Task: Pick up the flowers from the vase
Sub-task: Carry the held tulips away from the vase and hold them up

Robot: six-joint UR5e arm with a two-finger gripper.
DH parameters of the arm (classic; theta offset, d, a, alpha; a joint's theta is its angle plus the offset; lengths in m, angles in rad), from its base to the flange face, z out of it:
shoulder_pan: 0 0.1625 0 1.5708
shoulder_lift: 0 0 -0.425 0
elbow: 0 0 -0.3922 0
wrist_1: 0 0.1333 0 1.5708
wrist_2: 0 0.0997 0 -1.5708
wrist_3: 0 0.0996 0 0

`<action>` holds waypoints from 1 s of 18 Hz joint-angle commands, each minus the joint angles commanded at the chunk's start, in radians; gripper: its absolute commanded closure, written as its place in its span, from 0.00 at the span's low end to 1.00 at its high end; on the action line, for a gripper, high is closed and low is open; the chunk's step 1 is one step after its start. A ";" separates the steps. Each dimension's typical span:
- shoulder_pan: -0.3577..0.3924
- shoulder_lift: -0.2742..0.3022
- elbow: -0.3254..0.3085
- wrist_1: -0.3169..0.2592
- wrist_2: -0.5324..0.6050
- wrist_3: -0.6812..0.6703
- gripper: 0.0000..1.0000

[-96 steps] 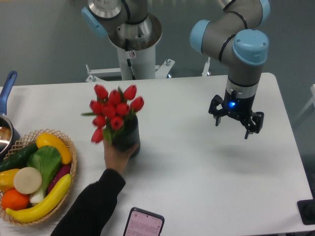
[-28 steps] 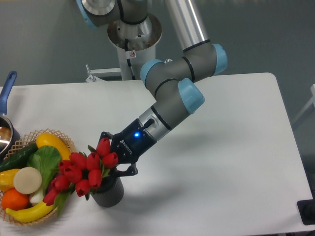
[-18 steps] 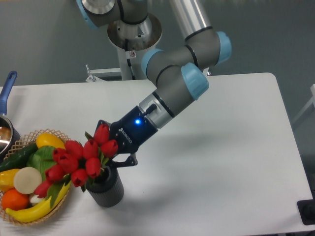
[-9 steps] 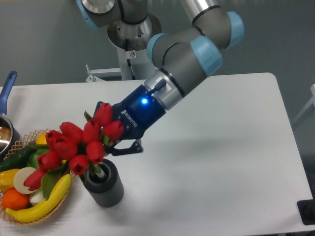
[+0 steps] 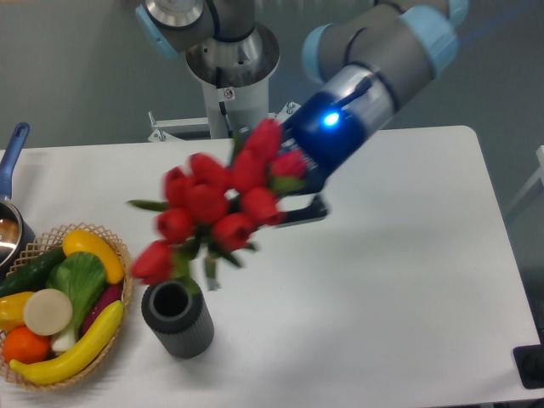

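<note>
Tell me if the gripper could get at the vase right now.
Probably not as things stand: the gripper is shut on the flowers, lifted clear of the vase. The vase's open top is unobstructed, but the jaws are occupied.

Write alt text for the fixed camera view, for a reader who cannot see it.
A robot gripper holds a bunch of red flowers in the air above an empty dark vase on a white table. A basket of vegetables sits at the left.

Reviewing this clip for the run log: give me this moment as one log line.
phase: lift | hand: shut on flowers | flowers: clear above vase, motion-blurred | vase: upright, empty, beside basket
</note>
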 joint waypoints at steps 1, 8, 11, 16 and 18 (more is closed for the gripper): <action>0.009 -0.003 -0.005 -0.003 0.008 0.028 0.91; 0.104 -0.039 -0.029 -0.006 0.348 0.197 0.90; 0.095 -0.011 -0.090 -0.017 0.642 0.285 0.90; 0.086 0.017 -0.172 -0.038 0.890 0.341 0.92; 0.066 0.015 -0.183 -0.041 0.935 0.339 0.91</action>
